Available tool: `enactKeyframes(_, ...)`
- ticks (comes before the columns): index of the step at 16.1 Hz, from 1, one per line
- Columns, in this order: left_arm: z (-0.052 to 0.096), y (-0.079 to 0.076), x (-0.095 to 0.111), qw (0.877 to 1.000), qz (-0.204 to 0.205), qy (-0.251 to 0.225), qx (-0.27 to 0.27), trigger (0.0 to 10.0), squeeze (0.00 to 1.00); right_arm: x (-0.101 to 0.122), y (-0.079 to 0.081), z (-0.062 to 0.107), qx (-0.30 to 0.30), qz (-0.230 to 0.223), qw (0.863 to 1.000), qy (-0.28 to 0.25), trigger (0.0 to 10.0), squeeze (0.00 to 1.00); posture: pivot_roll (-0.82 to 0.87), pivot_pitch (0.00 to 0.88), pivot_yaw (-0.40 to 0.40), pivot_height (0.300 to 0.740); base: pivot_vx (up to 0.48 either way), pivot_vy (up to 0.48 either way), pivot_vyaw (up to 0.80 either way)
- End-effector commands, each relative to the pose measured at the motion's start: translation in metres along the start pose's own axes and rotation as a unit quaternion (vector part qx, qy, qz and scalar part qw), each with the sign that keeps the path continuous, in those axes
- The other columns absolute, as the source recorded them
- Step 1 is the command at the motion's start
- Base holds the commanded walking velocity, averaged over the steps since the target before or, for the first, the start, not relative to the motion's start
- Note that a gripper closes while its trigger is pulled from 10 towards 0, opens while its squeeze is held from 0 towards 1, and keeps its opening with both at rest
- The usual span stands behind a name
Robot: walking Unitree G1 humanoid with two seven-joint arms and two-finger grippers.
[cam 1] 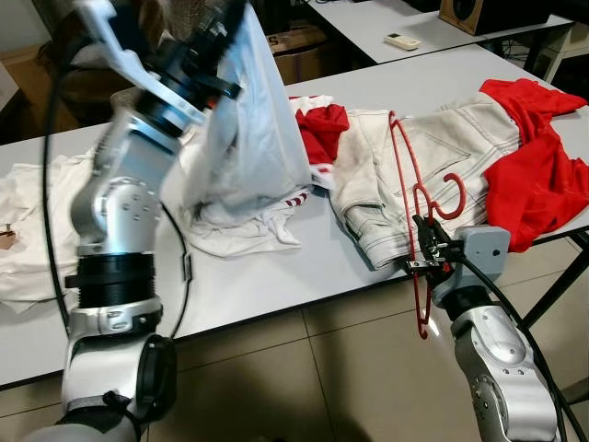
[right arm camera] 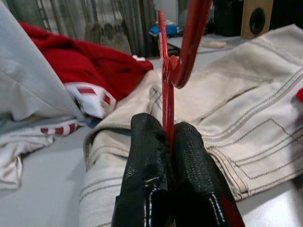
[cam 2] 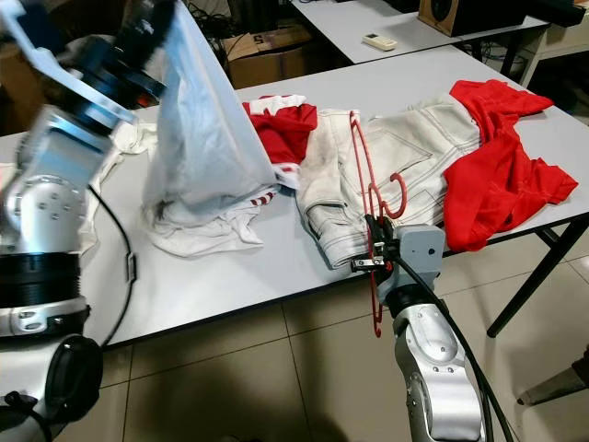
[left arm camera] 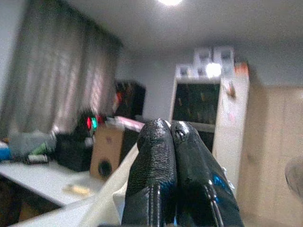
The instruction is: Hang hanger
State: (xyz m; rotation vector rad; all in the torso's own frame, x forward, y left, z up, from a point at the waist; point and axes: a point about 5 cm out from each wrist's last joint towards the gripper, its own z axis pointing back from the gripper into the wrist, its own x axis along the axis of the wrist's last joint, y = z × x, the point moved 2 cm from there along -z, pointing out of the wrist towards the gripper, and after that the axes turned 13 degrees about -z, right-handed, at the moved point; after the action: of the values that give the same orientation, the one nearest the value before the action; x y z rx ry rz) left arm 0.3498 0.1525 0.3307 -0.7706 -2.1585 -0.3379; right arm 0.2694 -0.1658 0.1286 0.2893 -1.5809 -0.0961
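Hanger-wise, the long white bench (cam 1: pixel 276 276) carries a spread of laundry: cream jeans (cam 1: pixel 405 170) in the middle, a red shirt (cam 1: pixel 534 175) on their right, a red-and-white garment (cam 1: pixel 322 129) behind. A white garment (cam 1: pixel 253 129) hangs lifted off the bench from the left gripper (left arm camera: pixel 170 130), raised high with its fingers pressed together. The red hanger (cam 1: pixel 419 198) stands nearly upright at the bench's front edge, over the jeans, pinched in the right gripper (right arm camera: pixel 169 139), closed tight on its thin bar.
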Motion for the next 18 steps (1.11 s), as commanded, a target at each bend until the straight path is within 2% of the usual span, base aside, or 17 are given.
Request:
enactKeyframes(1, -0.006, 0.007, 0.043, 0.996, -0.008, -0.089, 0.013, 0.0, 0.0, 0.006, 0.005, -0.003, 0.016, -0.007, 1.0, -0.017, 10.0, 0.0, -0.14, 0.0, 0.15, 0.74, 0.0, 0.0, 0.0)
enactKeyframes(3, -0.008, 0.008, 0.056, 0.994, -0.012, -0.107, 0.011, 0.0, 0.0, 0.008, 0.005, -0.004, 0.021, -0.007, 0.999, -0.024, 10.0, 0.0, -0.14, 0.0, 0.145, 0.74, 0.0, 0.0, 0.0)
enactKeyframes(4, -0.008, 0.007, 0.048, 0.996, -0.029, -0.078, 0.009, 0.0, 0.0, 0.007, 0.004, -0.005, 0.022, -0.004, 1.0, -0.022, 10.0, 0.0, -0.14, 0.0, 0.144, 0.74, 0.0, 0.0, 0.0)
enactKeyframes(5, -0.007, 0.0, 0.008, 0.996, -0.083, 0.029, 0.001, 0.0, 0.0, 0.005, 0.004, -0.006, 0.021, -0.001, 1.0, -0.016, 10.0, 0.0, -0.14, 0.0, 0.14, 0.74, 0.0, 0.0, 0.0)
enactKeyframes(6, -0.005, -0.003, -0.01, 0.992, -0.104, 0.072, -0.004, 0.0, 0.0, 0.003, 0.004, -0.006, 0.02, 0.0, 1.0, -0.013, 10.0, 0.0, -0.14, 0.0, 0.14, 0.74, 0.0, 0.0, 0.0)
enactKeyframes(7, 0.002, -0.014, -0.048, 0.982, -0.118, 0.147, -0.014, 0.0, 0.0, 0.001, 0.003, -0.007, 0.015, 0.005, 1.0, -0.008, 10.0, 0.0, -0.13, 0.0, 0.137, 0.74, 0.0, 0.0, 0.0)
enactKeyframes(8, 0.009, -0.031, -0.09, 0.972, -0.112, 0.204, -0.01, 0.0, 0.0, 0.0, 0.002, -0.007, 0.011, 0.005, 1.0, -0.008, 10.0, 0.0, -0.13, 0.0, 0.139, 0.74, 0.0, 0.0, 0.0)
enactKeyframes(9, 0.023, -0.06, -0.133, 0.954, -0.117, 0.272, -0.051, 8.2, 0.0, -0.001, 0.001, -0.007, 0.006, 0.008, 1.0, -0.007, 10.0, 0.0, -0.14, 0.0, 0.143, 0.74, 0.0, 0.0, 0.0)
enactKeyframes(10, 0.032, -0.076, -0.15, 0.943, -0.109, 0.301, -0.092, 10.0, 0.0, -0.001, 0.001, -0.007, 0.005, 0.008, 1.0, -0.007, 10.0, 0.0, -0.14, 0.0, 0.148, 0.74, 0.0, 0.0, 0.0)
enactKeyframes(11, 0.047, -0.093, -0.167, 0.926, -0.104, 0.334, -0.141, 10.0, 1.0, 0.0, 0.001, -0.006, 0.005, 0.008, 1.0, -0.008, 10.0, 0.0, -0.15, 0.0, 0.156, 0.74, 0.0, 0.0, 0.0)
enactKeyframes(13, 0.048, -0.088, -0.164, 0.928, -0.098, 0.33, -0.143, 10.0, 1.0, 0.0, -0.003, -0.004, -0.004, 0.008, 1.0, -0.009, 10.0, 0.0, -0.16, 0.0, 0.164, 0.74, 0.0, 0.0, 0.0)
enactKeyframes(15, 0.052, -0.079, -0.159, 0.92, -0.11, 0.333, -0.173, 10.0, 1.0, -0.002, -0.005, -0.003, -0.014, 0.006, 1.0, -0.006, 10.0, 0.0, -0.16, 0.0, 0.169, 0.74, 0.0, 0.0, 0.0)
enactKeyframes(16, 0.064, -0.072, -0.157, 0.901, -0.142, 0.35, -0.215, 10.0, 1.0, -0.003, -0.003, -0.003, -0.014, 0.005, 1.0, -0.006, 10.0, 0.0, -0.16, 0.0, 0.175, 0.74, 0.0, 0.0, 0.0)
enactKeyframes(17, 0.071, -0.066, -0.154, 0.889, -0.163, 0.358, -0.236, 10.0, 1.0, -0.002, -0.001, -0.004, -0.013, 0.005, 1.0, -0.007, 10.0, 0.0, -0.16, 0.0, 0.178, 0.74, 0.0, 0.0, 0.0)
enactKeyframes(18, 0.075, -0.051, -0.147, 0.883, -0.19, 0.361, -0.232, 10.0, 1.0, -0.002, 0.0, -0.004, -0.015, 0.003, 1.0, -0.009, 10.0, 0.0, -0.16, 0.0, 0.188, 0.74, 0.0, 0.0, 0.0)
